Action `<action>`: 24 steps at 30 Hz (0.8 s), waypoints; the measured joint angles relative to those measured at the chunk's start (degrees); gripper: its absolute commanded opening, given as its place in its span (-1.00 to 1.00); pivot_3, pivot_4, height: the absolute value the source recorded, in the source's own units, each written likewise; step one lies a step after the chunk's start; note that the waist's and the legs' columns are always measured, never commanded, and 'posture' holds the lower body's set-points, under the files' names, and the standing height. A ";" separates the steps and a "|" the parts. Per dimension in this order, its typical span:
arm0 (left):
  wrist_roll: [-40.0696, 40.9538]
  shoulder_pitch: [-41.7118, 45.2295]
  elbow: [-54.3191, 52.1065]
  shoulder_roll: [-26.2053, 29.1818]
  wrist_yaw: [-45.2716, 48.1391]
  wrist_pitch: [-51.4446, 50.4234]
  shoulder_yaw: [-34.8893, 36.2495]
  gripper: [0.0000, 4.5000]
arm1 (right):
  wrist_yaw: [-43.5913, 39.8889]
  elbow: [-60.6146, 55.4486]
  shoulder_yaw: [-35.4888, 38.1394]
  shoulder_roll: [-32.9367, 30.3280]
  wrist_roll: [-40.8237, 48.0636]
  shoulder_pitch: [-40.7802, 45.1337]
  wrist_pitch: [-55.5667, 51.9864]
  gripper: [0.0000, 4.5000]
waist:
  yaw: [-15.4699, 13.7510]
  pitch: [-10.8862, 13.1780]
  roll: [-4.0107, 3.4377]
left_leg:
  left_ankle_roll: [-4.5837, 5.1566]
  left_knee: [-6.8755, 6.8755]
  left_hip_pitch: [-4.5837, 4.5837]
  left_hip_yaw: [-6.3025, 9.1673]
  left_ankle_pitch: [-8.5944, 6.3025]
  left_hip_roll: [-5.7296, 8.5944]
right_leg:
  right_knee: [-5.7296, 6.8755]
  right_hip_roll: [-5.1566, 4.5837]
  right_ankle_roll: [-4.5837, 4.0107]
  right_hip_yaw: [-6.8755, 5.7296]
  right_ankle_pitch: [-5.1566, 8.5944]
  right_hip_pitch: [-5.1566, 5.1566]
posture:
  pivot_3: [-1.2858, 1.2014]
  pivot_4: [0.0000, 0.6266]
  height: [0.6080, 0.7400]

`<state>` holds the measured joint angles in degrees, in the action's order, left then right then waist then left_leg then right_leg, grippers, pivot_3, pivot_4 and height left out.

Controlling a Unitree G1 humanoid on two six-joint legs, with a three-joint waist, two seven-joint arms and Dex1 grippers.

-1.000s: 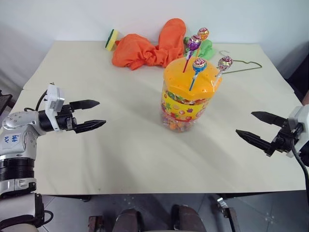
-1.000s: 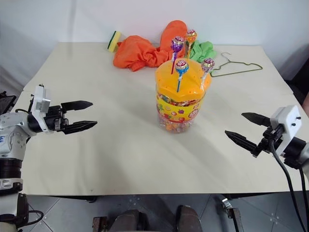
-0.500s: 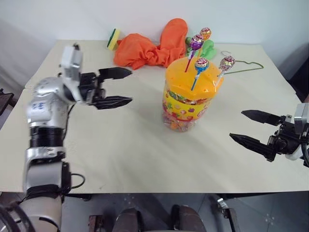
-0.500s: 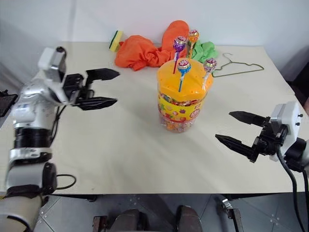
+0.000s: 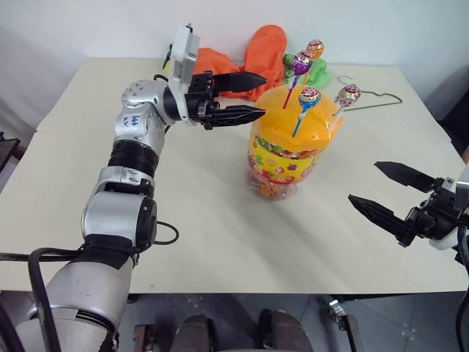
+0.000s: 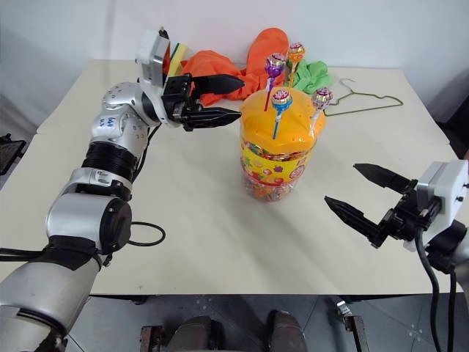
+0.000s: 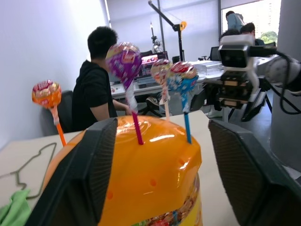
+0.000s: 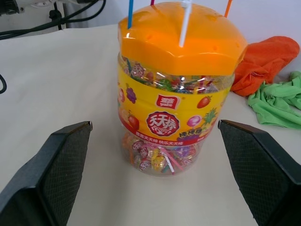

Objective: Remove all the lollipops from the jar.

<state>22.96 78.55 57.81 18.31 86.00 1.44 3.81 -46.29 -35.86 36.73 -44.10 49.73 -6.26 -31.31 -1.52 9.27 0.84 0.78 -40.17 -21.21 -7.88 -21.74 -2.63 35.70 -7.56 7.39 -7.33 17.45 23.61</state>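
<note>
lollipops (image 5: 308,96): 4, in jar (image 5: 286,158): 4 | left gripper (image 5: 253,95): apart | right gripper (image 5: 375,189): apart

Head stereo looks down over table (image 5: 220,242); both wrist views face jar (image 8: 178,113) closely, opposite sides.

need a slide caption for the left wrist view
Left claw open at the jar's orange lid, with four lollipops standing in it, none removed yet.

Jar (image 5: 282,158): clear tub, orange domed lid, yellow label, upright mid-table. Four lollipops (image 5: 308,97) standing in lid holes, wrapped heads up, sticks slightly tilted.
</note>
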 measured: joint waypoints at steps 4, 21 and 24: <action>-1.50 1.25 3.47 -1.45 -0.02 1.31 -0.05 0.49 | 1.20 -2.10 2.01 0.58 1.35 -2.39 0.04 1.00 | -0.01 0.01 0.02 | 0.00 -0.02 -0.03 0.07 0.00 0.00 | 0.00 0.00 0.00 -0.05 0.00 -0.01 | 0.03 -0.52 1.00; -8.32 8.05 11.04 -6.56 -6.74 2.98 0.14 -0.27 | 9.15 -6.12 6.56 -0.73 10.47 -1.49 0.02 1.00 | -0.10 0.05 0.09 | 0.01 -0.01 -0.09 0.19 0.00 0.02 | -0.05 -0.02 0.00 -0.17 0.00 -0.05 | 0.03 -0.52 1.00; -8.99 8.66 11.46 -7.06 -7.34 2.97 0.16 -0.69 | 10.02 -6.76 6.66 -0.73 10.66 -1.51 0.11 1.00 | 0.01 0.05 0.09 | 0.01 -0.01 -0.08 0.19 0.00 0.02 | -0.04 -0.02 0.00 -0.17 0.00 -0.05 | 0.03 -0.52 1.00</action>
<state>13.98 87.21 69.27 11.25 78.67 4.41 3.97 -36.27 -42.63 43.39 -44.83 60.39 -7.77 -31.21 -1.51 9.32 0.92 0.78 -40.18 -21.29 -7.68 -21.74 -2.61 35.66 -7.57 7.39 -7.49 17.45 23.56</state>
